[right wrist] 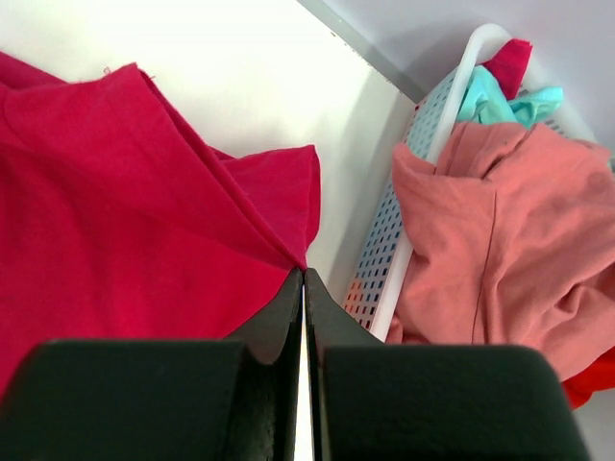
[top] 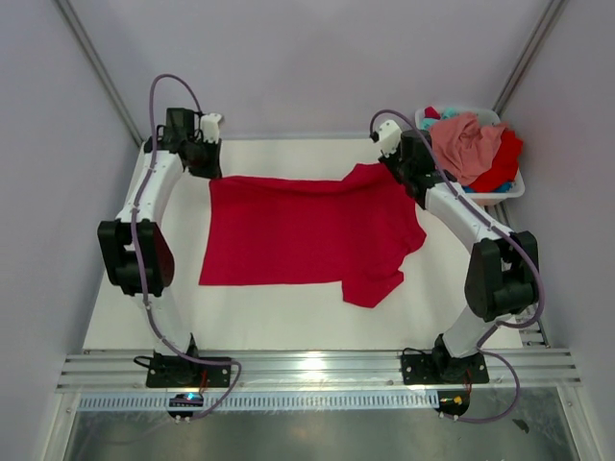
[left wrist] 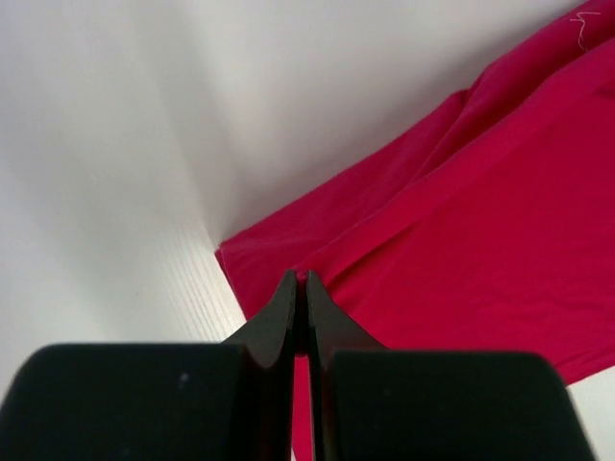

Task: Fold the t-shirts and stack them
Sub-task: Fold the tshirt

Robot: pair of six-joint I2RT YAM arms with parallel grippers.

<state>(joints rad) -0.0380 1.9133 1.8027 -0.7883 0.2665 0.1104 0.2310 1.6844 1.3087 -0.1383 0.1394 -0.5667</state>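
red t-shirt (top: 307,230): spread wide, mostly flat on the desk (top: 288,317)
salmon pink t-shirt (top: 466,144): crumpled, heaped over the basket (top: 509,194) rim
teal t-shirt (right wrist: 485,96): scrap showing behind it

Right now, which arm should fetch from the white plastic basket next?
Probably right: the right end effector, shut on the bright red cloth t-shirt, is beside the white plastic basket; the left end effector is opposite.

The white tabletop (top: 288,317) carries one red t-shirt (top: 307,235), spread flat and wide across its far half. Bare white surface shows along the shirt's near and left sides. Just right of the shirt's far sleeve, at the tabletop's corner, stands a white basket (top: 509,193).
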